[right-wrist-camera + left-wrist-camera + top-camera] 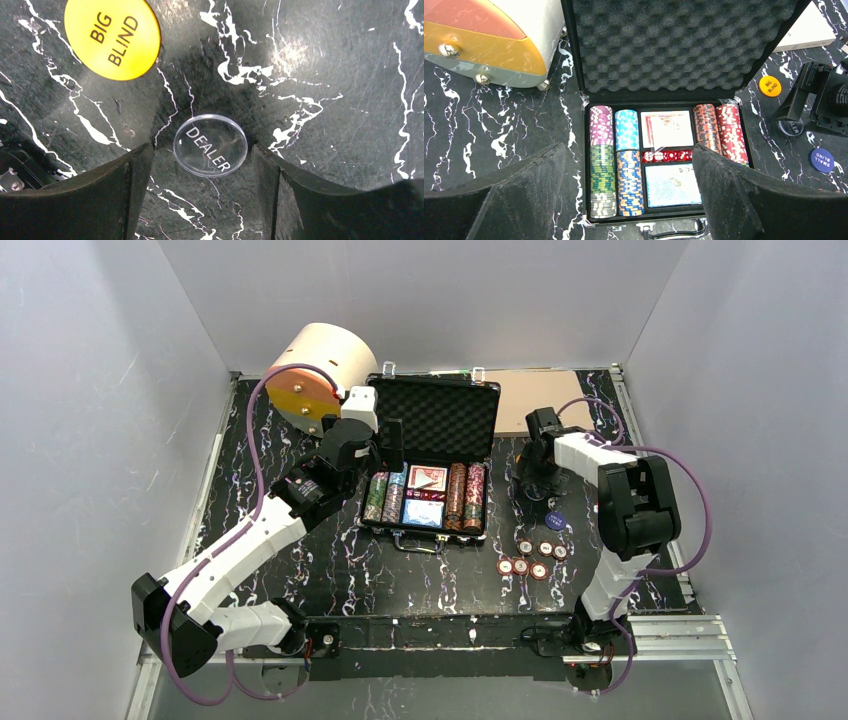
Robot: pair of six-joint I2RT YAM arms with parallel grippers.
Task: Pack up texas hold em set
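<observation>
**Mia:** What is nearest to us?

**Ben:** Some round striped chips (530,558) lie loose on the shiny black bench (325,125) with white veins. They are right of the case. A bit farther is the flat blue small blind button (822,160).

**Mia:** And the right pincer (201,152)?

**Ben:** It hangs over the clear, glassy dealer button (210,145). Its jaws are apart, one on each side, and it holds nothing. I think picking up this button is the job now. The button is flat and thin, so the jaws must go right down to the bench and squeeze gently.

**Mia:** And farther?

**Ben:** There is the yellow big blind button (112,37). The black case (674,45) sits mid-bench with its lid up and bumpy foam inside. Chip rows (602,165), two card decks (666,129) and red dice (666,156) are packed in it. The left pincer (629,150) hovers above them, wide and empty.
</observation>
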